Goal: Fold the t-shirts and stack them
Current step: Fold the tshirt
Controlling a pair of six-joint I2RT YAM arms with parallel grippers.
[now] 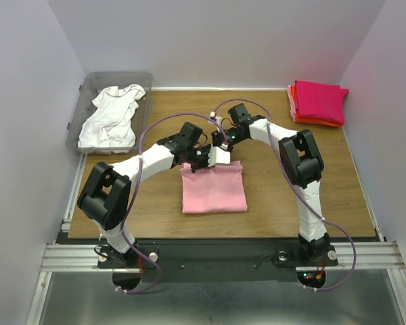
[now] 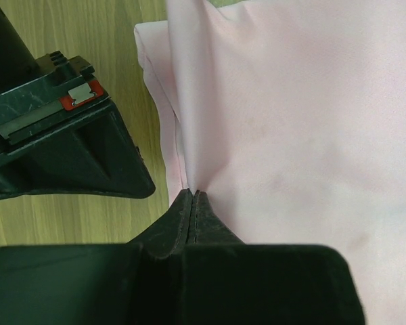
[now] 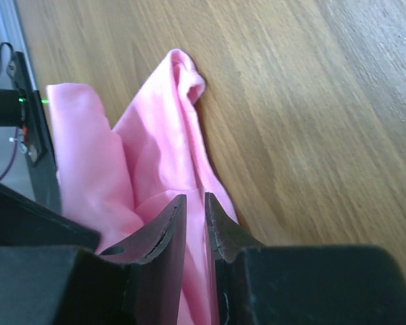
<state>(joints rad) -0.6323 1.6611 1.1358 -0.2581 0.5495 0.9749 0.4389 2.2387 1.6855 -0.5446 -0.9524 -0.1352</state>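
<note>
The light pink t-shirt (image 1: 213, 188) lies partly folded in the middle of the table. My left gripper (image 1: 200, 161) is shut on its far left edge, and the left wrist view shows the jaws (image 2: 193, 193) pressed together on a fold of the pink cloth (image 2: 284, 135). My right gripper (image 1: 223, 145) is at the far edge beside it, and its jaws (image 3: 195, 198) are open at the pink cloth (image 3: 155, 128) with a narrow gap. The white t-shirt (image 1: 113, 114) lies crumpled in the bin. The magenta tee (image 1: 321, 100) tops a folded stack, with orange (image 1: 317, 122) and salmon (image 1: 291, 99) edges showing beneath.
The clear grey plastic bin (image 1: 88, 84) stands at the back left corner. The folded stack sits at the back right by the wall. Bare wood table (image 1: 291, 203) lies around the pink shirt. Both arms meet over the shirt's far edge.
</note>
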